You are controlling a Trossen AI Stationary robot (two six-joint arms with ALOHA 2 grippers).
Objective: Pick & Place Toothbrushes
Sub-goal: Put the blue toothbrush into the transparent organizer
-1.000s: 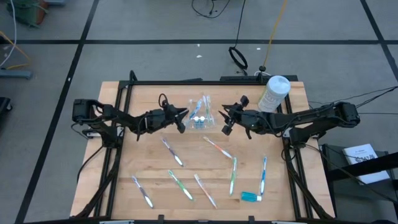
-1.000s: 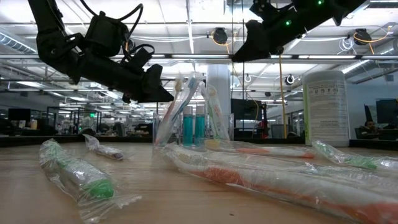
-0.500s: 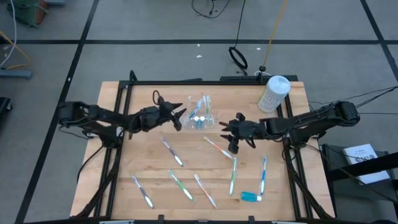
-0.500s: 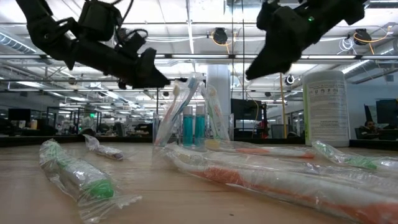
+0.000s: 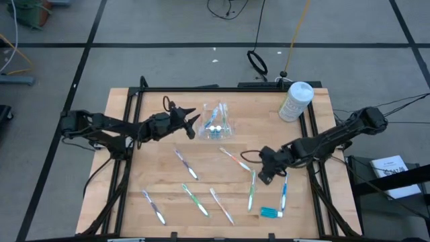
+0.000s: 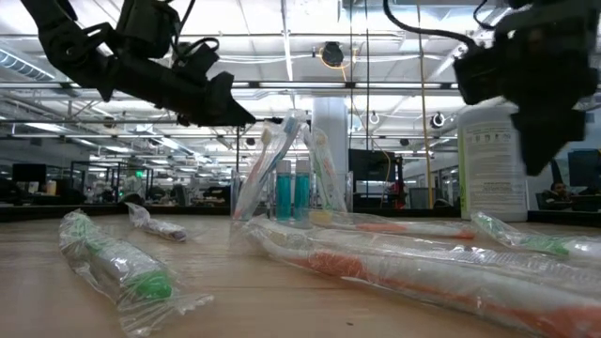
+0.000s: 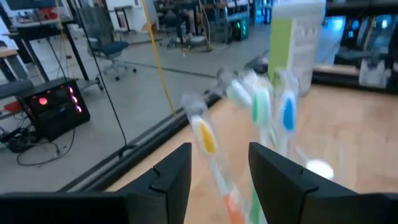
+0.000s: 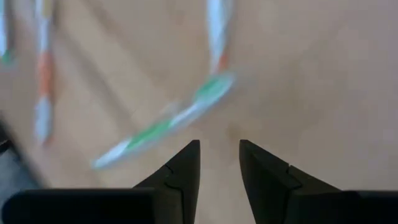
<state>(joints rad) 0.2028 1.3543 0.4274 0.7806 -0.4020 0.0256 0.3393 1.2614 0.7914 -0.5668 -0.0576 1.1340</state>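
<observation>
Several toothbrushes lie loose on the wooden table, among them an orange one, a green one and a blue one. More stand upright in a clear holder at the far middle, their heads showing in the left wrist view. My left gripper hovers open just left of the holder, above table height. My right gripper points down, open, over the bare wood beside the green toothbrush. Neither gripper has anything between its fingers.
A white canister stands at the far right corner. A short blue tube lies near the front edge. More toothbrushes lie across the near left half. A black frame borders the table.
My right gripper has swung from beside the holder toward the table's near right, come down and tipped from nearly level to pointing down, rolling as it went. My left gripper has risen a little beside the holder. The toothbrushes have stayed where they were.
</observation>
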